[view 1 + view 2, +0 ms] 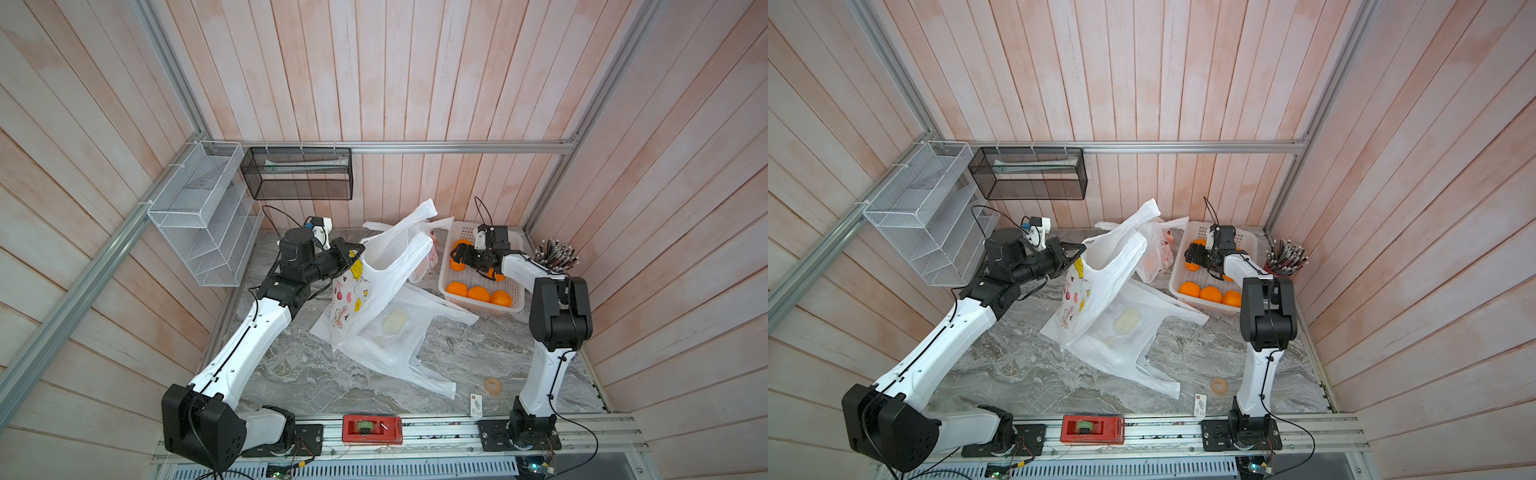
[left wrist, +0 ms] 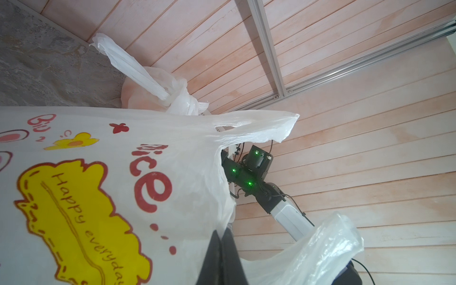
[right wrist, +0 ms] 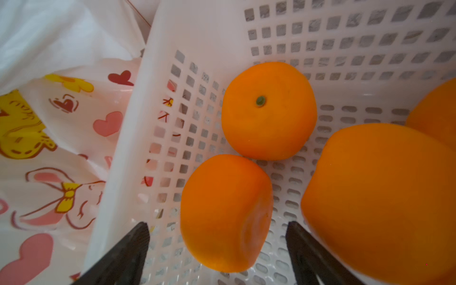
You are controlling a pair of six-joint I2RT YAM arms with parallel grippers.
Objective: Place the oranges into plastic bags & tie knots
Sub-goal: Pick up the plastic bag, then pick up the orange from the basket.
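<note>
1. Red tape dispenser (image 1: 372, 429) sits on the rail nearest my bases.
2. Beyond it on the marble table (image 1: 291, 374), one flat bag (image 1: 395, 349) lies spread out, handles pointing to the right.
3. My left gripper (image 1: 354, 254) is clamped tight on the rim of a printed bag (image 1: 376, 282). It holds the bag up with its mouth gaping, while the bag's bottom rests on the flat bag.
4. My right gripper (image 3: 217, 226) hangs inside the white perforated basket (image 1: 515, 309). Its jaws are spread wide on either side of one orange (image 3: 225, 212) and grip nothing.
5. More oranges (image 3: 269, 111) lie close around that one, and three others (image 1: 478, 294) sit in a row at the basket's near end.
6. Farthest back, between the printed bag and the basket, a knotted bag (image 1: 430, 255) bulges, its handles twisted into a knot (image 2: 180, 101).
</note>
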